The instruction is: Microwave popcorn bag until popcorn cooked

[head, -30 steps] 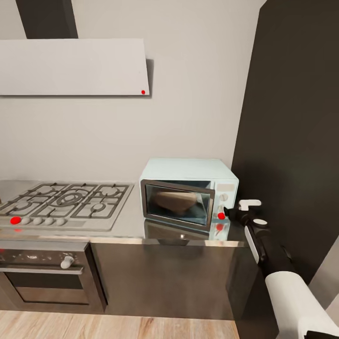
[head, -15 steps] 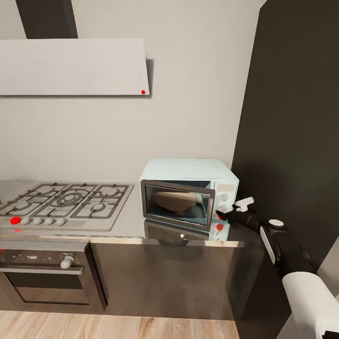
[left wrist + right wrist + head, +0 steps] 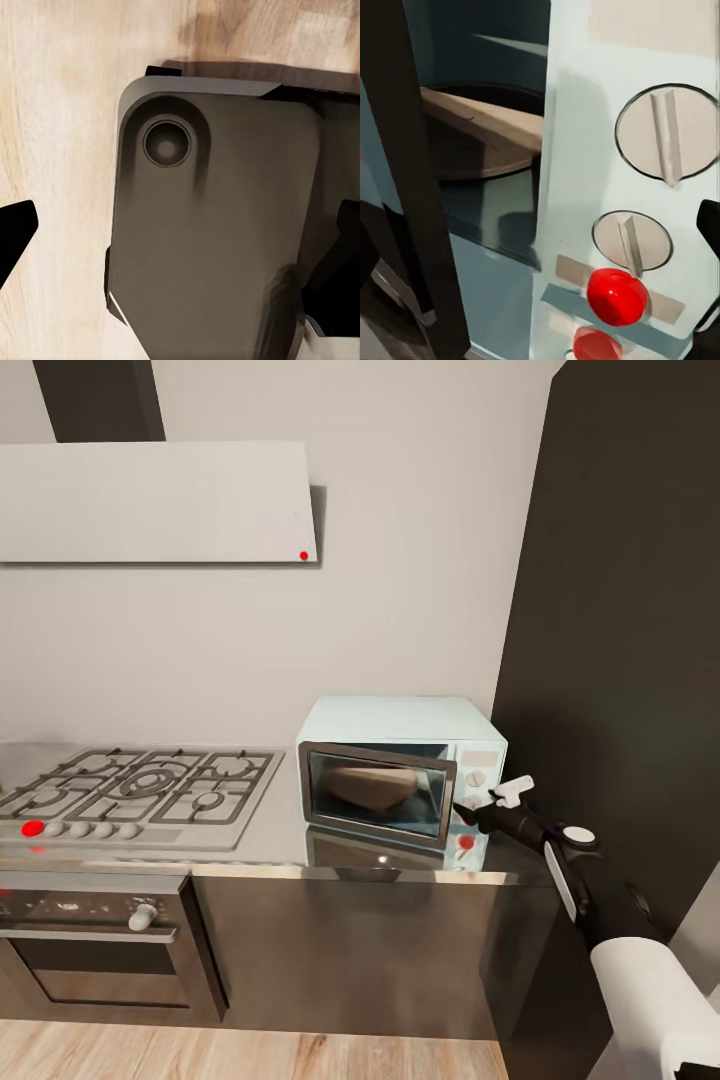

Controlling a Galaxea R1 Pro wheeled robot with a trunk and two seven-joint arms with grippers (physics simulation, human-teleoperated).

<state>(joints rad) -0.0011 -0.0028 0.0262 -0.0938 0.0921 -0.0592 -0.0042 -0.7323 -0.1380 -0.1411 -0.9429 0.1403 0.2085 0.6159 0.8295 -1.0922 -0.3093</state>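
A: Where is the popcorn bag [image 3: 368, 787]?
B: Inside the microwave [image 3: 400, 770], behind a door slightly ajar.
A: And the right gripper [image 3: 474, 817]?
B: At the control panel's red button [image 3: 617, 295]; finger spacing unreadable.

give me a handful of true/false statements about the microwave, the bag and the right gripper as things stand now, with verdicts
1. The popcorn bag lies inside the microwave. True.
2. The microwave stands on the wood floor. False: it stands on the countertop, right of the gas hob.
3. The right gripper is at the microwave's control panel, near the red button. True.
4. The control panel carries four round knobs. False: the right wrist view shows two knobs, one above the other, with the red button below them.
5. The microwave door is fully shut. False: the right wrist view shows its dark edge standing off the body, with the bag visible through the gap.
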